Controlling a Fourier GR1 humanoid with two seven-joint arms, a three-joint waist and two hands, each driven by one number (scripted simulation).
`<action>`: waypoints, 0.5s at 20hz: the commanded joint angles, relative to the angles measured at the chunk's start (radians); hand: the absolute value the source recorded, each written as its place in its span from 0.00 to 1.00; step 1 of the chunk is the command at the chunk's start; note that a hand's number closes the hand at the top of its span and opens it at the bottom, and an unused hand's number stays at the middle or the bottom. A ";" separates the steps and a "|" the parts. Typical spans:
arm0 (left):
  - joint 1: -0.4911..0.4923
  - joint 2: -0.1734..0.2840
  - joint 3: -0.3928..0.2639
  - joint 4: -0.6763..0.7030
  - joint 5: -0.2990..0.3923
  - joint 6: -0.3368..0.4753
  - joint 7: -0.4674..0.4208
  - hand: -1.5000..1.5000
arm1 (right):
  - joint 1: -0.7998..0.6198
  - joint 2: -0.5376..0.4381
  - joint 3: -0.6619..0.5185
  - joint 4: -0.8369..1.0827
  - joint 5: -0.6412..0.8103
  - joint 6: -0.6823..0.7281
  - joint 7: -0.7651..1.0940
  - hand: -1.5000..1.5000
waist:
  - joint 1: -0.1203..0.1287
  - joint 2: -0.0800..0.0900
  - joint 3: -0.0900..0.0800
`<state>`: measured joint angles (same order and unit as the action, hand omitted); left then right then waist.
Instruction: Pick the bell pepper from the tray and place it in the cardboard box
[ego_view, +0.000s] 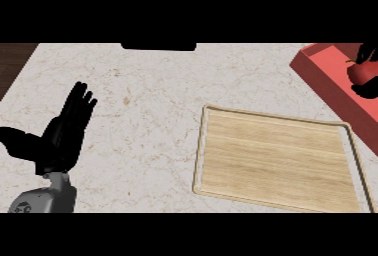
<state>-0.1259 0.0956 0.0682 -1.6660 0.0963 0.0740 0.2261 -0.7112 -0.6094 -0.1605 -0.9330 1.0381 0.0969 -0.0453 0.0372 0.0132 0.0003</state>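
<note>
**Pepper held over the box**

The red pepper (362, 72) is at the view's right edge, over the red-walled box (325, 75), with the right hand (367, 89) curled round it; dark fingers (367, 51) show above and below it, clamped on the fruit. The wooden tray (277, 160) lies bare on the bench (148, 80).

A pepper is likely light, hollow and stiff-skinned, a bit glossy, so it may slip; best held round its broad middle, not by the stem. It should take a short drop without harm.

The left hand (63, 132) rests open at the left, fingers straight and up, well apart from everything. A dark object (159, 46) sits at the far edge. Only the near box wall looks to stand in the way.
</note>
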 joint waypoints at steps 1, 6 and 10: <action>-0.049 0.028 0.039 0.019 0.025 -0.010 0.016 0.50 | -0.027 -0.059 0.040 0.177 0.059 0.087 -0.025 0.00 | -0.002 0.001 0.000; -0.001 0.007 0.020 0.049 0.002 -0.014 -0.049 0.50 | -0.151 -0.026 -0.068 0.419 -0.010 -0.086 -0.168 0.00 | 0.001 0.001 0.001; -0.022 -0.007 0.011 0.005 0.002 0.017 0.009 0.50 | -0.134 0.017 -0.171 0.349 -0.125 -0.258 -0.285 0.00 | -0.003 -0.001 0.003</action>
<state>-0.1476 0.0902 0.0723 -1.6530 0.0984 0.0807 0.2312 -0.8274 -0.6178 -0.2607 -0.5938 0.9848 -0.0479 -0.2371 0.0386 0.0146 0.0031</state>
